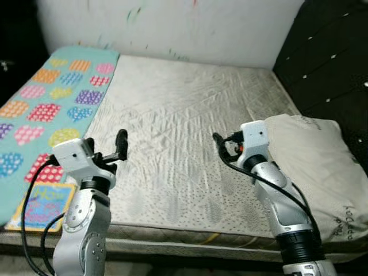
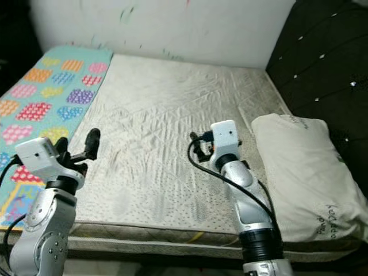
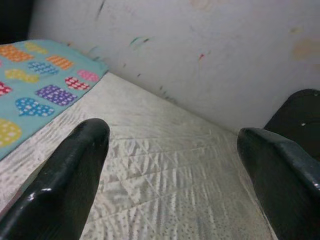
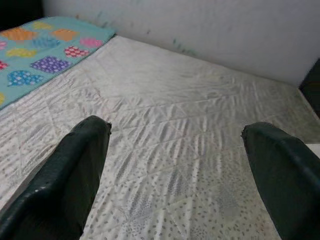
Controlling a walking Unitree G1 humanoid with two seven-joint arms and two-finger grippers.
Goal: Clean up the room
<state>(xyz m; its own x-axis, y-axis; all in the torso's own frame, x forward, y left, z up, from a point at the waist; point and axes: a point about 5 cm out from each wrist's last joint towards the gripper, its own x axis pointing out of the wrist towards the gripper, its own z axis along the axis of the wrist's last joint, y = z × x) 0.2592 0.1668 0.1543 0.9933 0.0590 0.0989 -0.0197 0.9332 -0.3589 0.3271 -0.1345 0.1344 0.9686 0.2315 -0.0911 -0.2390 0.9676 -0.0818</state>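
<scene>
In front of me is one bed, a bare quilted mattress (image 1: 184, 132) in a pale cream, wrinkled across the middle. I count three things lying on it. One cream pillow (image 1: 319, 167) sits at the robot's right edge, close to the dark headboard, with some writing near its lower corner that I can't read. One teal blanket (image 1: 52, 98) covered in coloured heart patches runs along the left edge, from the far wall back toward me. Just beside its near end lies one flat, colourful thing, maybe a book (image 1: 43, 206), too blurred for me to be sure.

I have both arms raised over the near part of the mattress. The left gripper (image 3: 170, 185) hovers near the blanket's inner edge, its two black fingers (image 3: 70, 180) spread wide with nothing between them. The right gripper (image 4: 175, 185) hangs above the mattress just left of the pillow, its fingers (image 4: 65, 185) likewise parted and empty. Neither one touches the fabric as far as I can see.

One black tufted headboard (image 1: 333, 63) with small shiny buttons closes off the right side. One white wall (image 1: 190, 26) runs behind the bed, marked with small green and red scribbles. The far left corner is too dark to read.
</scene>
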